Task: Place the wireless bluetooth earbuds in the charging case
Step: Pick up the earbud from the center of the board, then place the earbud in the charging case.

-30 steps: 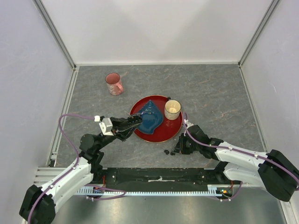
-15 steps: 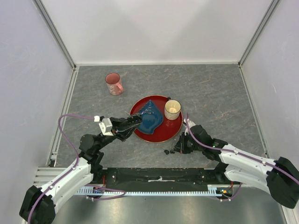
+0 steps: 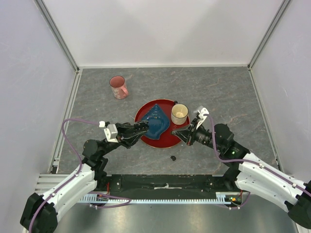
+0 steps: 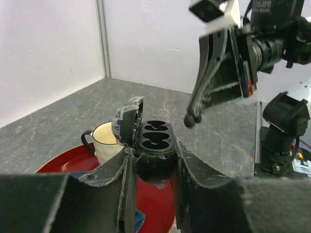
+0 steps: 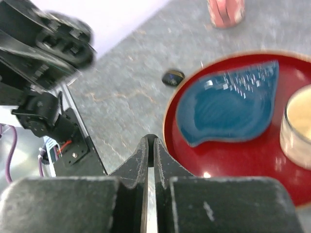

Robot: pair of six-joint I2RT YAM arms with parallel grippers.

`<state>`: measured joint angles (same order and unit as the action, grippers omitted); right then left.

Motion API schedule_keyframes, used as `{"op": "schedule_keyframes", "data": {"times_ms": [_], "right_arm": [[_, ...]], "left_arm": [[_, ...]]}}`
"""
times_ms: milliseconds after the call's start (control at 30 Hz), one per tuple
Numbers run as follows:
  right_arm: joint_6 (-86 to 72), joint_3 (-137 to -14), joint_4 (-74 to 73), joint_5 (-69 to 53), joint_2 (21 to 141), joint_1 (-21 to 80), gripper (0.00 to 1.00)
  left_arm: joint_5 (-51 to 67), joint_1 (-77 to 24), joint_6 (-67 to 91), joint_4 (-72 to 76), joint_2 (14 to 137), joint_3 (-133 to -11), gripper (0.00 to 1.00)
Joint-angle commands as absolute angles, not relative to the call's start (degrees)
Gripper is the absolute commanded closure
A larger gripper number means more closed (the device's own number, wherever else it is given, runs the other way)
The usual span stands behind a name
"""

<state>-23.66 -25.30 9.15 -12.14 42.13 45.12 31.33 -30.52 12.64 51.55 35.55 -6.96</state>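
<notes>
My left gripper is shut on the black charging case and holds it over the red tray, lid flipped open and its sockets showing. In the top view the left gripper and the case hang by the blue dish. My right gripper hovers at the tray's right edge, shut on a tiny black earbud. From the left wrist that earbud hangs just right of and above the case. Another earbud lies on the table, also seen as the earbud.
The red tray carries a blue leaf-shaped dish and a cream cup. A pink mug stands at the back left. White walls with metal rails enclose the grey table on three sides.
The right gripper has closed on an earbud at the table's front, lifted it and swung up to the tray's right edge toward the case. The left arm has stayed still.
</notes>
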Motion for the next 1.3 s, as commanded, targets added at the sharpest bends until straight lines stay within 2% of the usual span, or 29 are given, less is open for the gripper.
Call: {"op": "schedule_keyframes", "data": {"times_ms": [0,200,467,667,1267], "right_arm": [[-15.9,-30.2,25.7,-21.9,44.2,45.2,1.0],[-15.9,-32.3,41.4,-33.9,49.8,45.1,1.0],[-17.0,-35.2,48.3,-44.0,54.1,45.1,1.0],[-18.8,-35.0,52.8,-46.1,55.4,45.4,1.0],[-12.0,-36.5,49.1,-43.6,59.6,47.5,1.0]], "left_arm": [[36.6,-30.8,13.8,56.5,36.5,-8.9,0.98],[44.6,-30.8,16.4,61.6,39.7,-10.1,0.98],[49.7,-30.8,21.8,68.1,45.0,-12.0,0.98],[50.3,-30.8,24.2,71.5,47.6,-13.2,0.98],[52.3,-30.8,28.7,75.6,50.6,-14.5,0.98]]}}
